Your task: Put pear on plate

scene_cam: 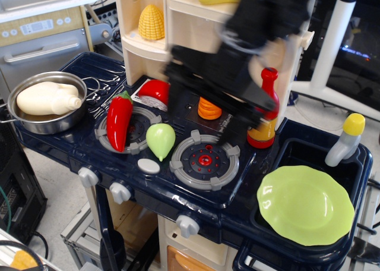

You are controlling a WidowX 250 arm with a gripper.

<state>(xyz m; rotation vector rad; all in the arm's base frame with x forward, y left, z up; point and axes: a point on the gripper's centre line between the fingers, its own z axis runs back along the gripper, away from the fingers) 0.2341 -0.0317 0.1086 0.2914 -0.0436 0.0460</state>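
**Claw above the stove, pear ungrasped**

Nearest the camera, and well off to the claw's right and below it, the plate [305, 204] lies bare in the sink basin. Below and left of the claw, the pear [160, 140] rests between the two burners, its point towards the front edge, with the chili pepper [119, 120] just beside it on the far side from the claw. The gripper [205, 107] is a motion-blurred dark mass over the back of the stove, half hiding the carrot [209, 109]; whether its jaws are spread or pressed together I cannot tell. The pear looks light, hard and smooth, so likely slippery: gripping across its broad belly seems safer than the tapered tip.
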